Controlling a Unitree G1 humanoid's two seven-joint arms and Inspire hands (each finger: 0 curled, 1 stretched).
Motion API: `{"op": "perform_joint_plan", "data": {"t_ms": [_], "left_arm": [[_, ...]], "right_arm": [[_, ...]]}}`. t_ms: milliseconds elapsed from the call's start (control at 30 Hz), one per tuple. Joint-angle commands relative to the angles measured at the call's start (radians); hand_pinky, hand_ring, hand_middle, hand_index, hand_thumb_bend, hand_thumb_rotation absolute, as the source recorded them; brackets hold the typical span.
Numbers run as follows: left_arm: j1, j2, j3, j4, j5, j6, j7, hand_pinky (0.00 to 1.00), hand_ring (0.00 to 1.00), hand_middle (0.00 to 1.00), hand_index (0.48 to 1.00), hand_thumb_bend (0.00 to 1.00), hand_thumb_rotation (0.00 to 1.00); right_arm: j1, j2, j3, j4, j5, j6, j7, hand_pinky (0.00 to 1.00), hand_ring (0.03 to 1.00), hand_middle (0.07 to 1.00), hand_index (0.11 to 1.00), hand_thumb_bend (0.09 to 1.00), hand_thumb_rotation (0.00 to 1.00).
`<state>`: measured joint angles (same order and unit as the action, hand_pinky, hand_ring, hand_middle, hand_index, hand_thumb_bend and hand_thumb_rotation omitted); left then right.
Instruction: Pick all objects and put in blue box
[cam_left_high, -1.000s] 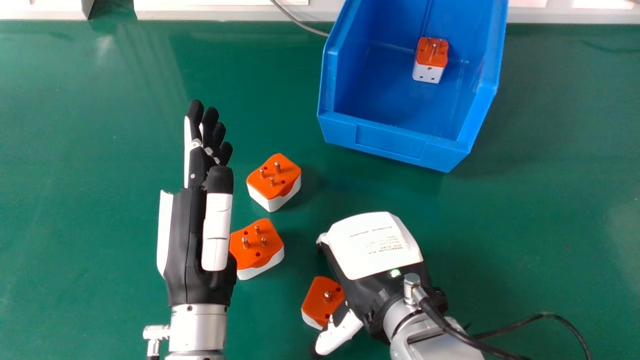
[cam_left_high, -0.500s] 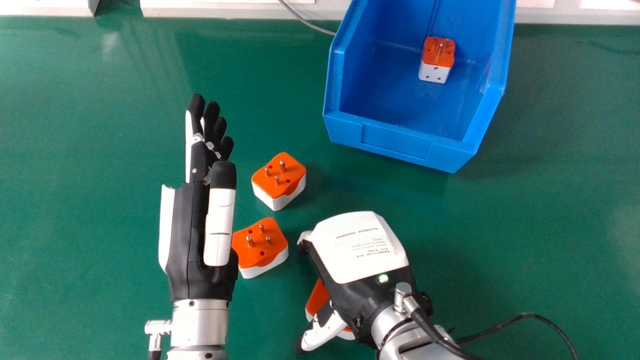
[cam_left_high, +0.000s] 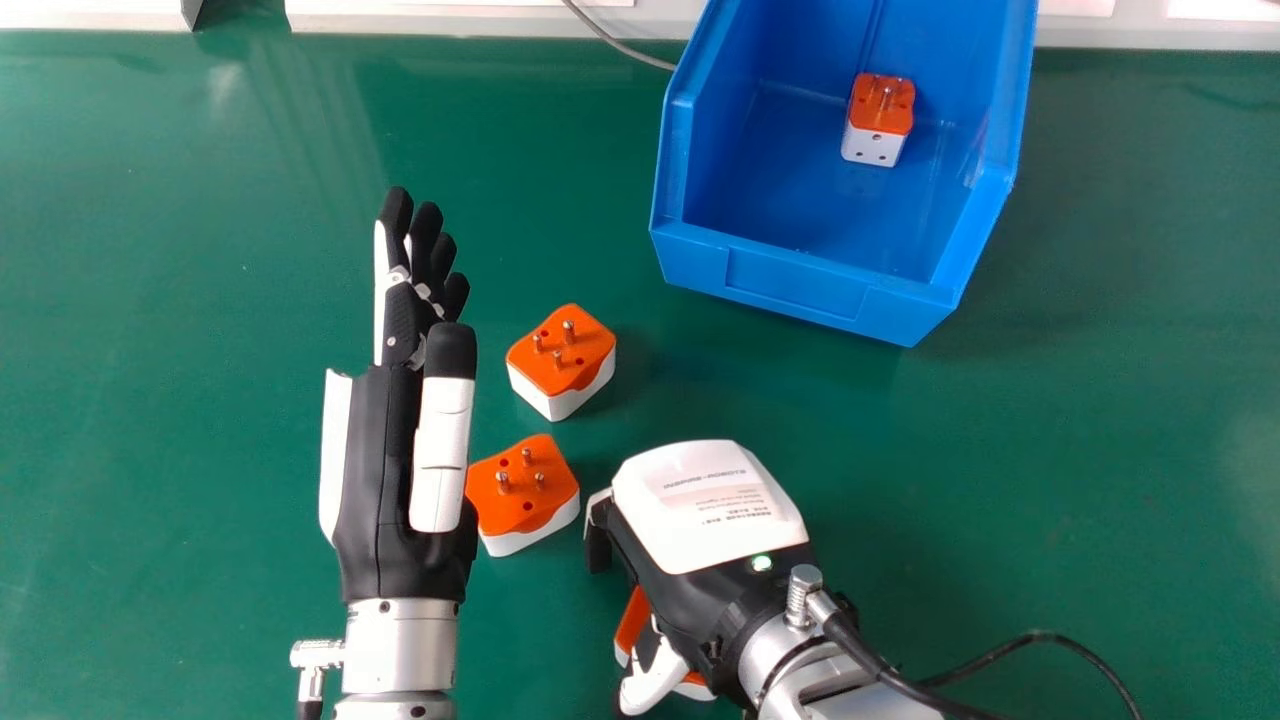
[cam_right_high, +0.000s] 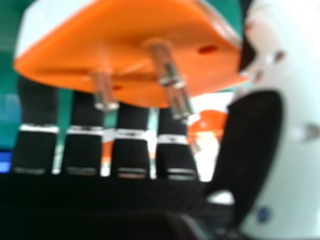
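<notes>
My right hand (cam_left_high: 700, 520) is low over an orange and white plug adapter (cam_left_high: 632, 618), its fingers bent down on the far side and its thumb at the near side. In the right hand view, this adapter (cam_right_high: 135, 50) lies between the curled fingers of my right hand (cam_right_high: 131, 155) and its thumb, pins facing the camera. Two more adapters stand pins up on the table, one (cam_left_high: 562, 355) farther back and one (cam_left_high: 522, 490) beside my left hand (cam_left_high: 395, 470), which is held open with straight fingers. Another adapter (cam_left_high: 880, 115) sits inside the blue box (cam_left_high: 800, 280).
The green table (cam_left_high: 1120, 400) extends around the box and hands. A grey cable (cam_left_high: 620, 45) runs behind the box's left side. A black cable (cam_left_high: 1000, 655) trails from my right wrist. White edging (cam_left_high: 450, 20) borders the far side.
My right hand has moved left over the near adapter, covering more of it, and its fingers have bent farther down. The whole scene has shifted slightly rightward in the head view.
</notes>
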<state>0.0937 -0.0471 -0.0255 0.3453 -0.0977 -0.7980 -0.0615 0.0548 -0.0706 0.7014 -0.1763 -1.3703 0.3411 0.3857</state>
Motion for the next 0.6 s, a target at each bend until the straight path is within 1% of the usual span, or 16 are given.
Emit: {"op": "perform_joint_plan", "data": {"t_ms": [0, 133, 167, 200, 300, 333, 433, 467, 567], "left_arm": [[0.005, -0.025, -0.009, -0.023, 0.004, -0.007, -0.004, 1.00, 1.00, 1.00, 1.000, 0.81, 0.91], [0.008, -0.025, -0.010, -0.028, -0.002, -0.002, -0.007, 1.00, 1.00, 1.00, 1.000, 0.81, 0.91], [0.008, -0.025, -0.009, -0.028, -0.001, -0.002, -0.007, 1.00, 1.00, 1.00, 1.000, 0.81, 0.91], [0.008, -0.025, -0.008, -0.027, -0.001, -0.002, -0.006, 1.00, 1.00, 1.00, 1.000, 0.81, 0.91], [0.008, -0.024, -0.007, -0.025, -0.001, 0.000, -0.006, 1.00, 1.00, 1.00, 1.000, 0.81, 0.91], [0.008, -0.024, -0.007, -0.024, -0.001, -0.002, -0.007, 1.00, 1.00, 1.00, 1.000, 0.81, 0.91], [0.007, -0.022, -0.007, -0.018, -0.008, -0.008, -0.015, 1.00, 1.00, 1.00, 1.000, 0.81, 0.91], [0.007, -0.022, -0.007, -0.016, -0.009, -0.009, -0.016, 1.00, 1.00, 1.00, 1.000, 0.81, 0.91], [0.007, -0.022, -0.006, -0.014, -0.008, -0.010, -0.018, 1.00, 1.00, 1.00, 1.000, 0.81, 0.91]], "right_arm": [[0.018, 0.009, 0.019, -0.035, 0.000, 0.009, 0.014, 0.33, 0.413, 0.511, 0.578, 0.613, 0.09], [0.017, 0.007, 0.024, -0.041, -0.012, 0.016, 0.025, 0.33, 0.413, 0.511, 0.578, 0.613, 0.09], [0.015, 0.006, 0.026, -0.041, -0.012, 0.016, 0.030, 0.33, 0.413, 0.511, 0.578, 0.613, 0.09], [0.013, 0.007, 0.026, -0.042, -0.012, 0.019, 0.034, 0.33, 0.409, 0.505, 0.568, 0.594, 0.07], [0.018, 0.013, 0.026, -0.045, -0.007, 0.027, 0.023, 0.33, 0.409, 0.505, 0.568, 0.594, 0.07], [0.020, 0.013, 0.026, -0.045, -0.004, 0.027, 0.017, 0.34, 0.403, 0.498, 0.563, 0.577, 0.06], [0.023, 0.013, 0.029, -0.042, -0.003, 0.026, 0.001, 0.34, 0.403, 0.498, 0.563, 0.577, 0.06], [0.023, 0.013, 0.029, -0.043, 0.000, 0.025, 0.000, 0.34, 0.402, 0.494, 0.556, 0.565, 0.05], [0.024, 0.008, 0.029, -0.044, 0.002, 0.020, -0.006, 0.34, 0.397, 0.488, 0.553, 0.555, 0.04]]}}
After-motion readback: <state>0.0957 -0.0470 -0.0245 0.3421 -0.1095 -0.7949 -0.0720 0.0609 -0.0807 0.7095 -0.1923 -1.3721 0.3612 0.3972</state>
